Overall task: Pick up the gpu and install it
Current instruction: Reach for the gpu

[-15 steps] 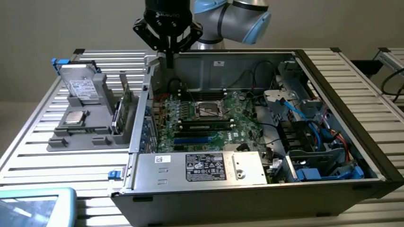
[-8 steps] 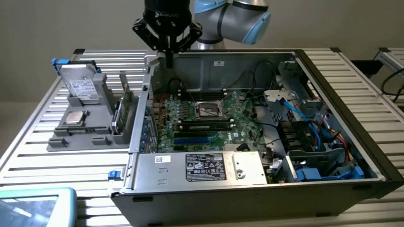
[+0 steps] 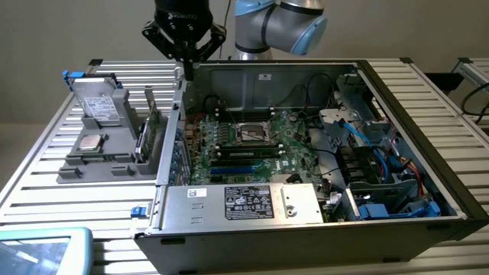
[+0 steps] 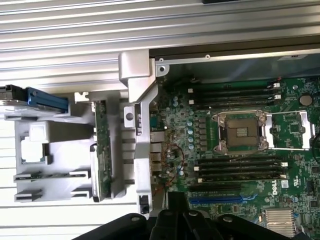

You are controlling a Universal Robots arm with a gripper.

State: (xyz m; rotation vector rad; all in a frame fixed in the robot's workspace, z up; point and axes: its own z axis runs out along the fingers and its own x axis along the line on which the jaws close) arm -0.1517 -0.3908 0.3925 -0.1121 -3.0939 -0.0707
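Exterior view: the tool (image 3: 186, 67) hangs from the arm at the back of the scene with its fingers pressed together and nothing between them. It sits just above the rear corner of the open computer case (image 3: 306, 246), over the case wall on the exterior view's left. The gpu (image 3: 151, 129) stands on its long edge in a slot of the grey holder (image 3: 91, 169), just outside that same wall and below the tool, apart from it. Further toward the exterior view's left, the holder also carries a silver drive (image 3: 98, 106) with a white label and a small square CPU chip (image 3: 90, 142). Holder and case rest on the slatted metal table (image 3: 68, 195). Inside the case lie the green motherboard (image 3: 244, 146) and, near the front, the labelled power supply (image 3: 244, 200).

Wrist view: the closed tool (image 4: 178, 201) points down over the motherboard (image 4: 225, 165), near the case wall. The gpu (image 4: 102, 150) shows as a narrow green strip upright in the holder (image 4: 60, 135), on the far side of that wall from the open processor socket (image 4: 240, 132). The table (image 4: 150, 30) slats run behind.
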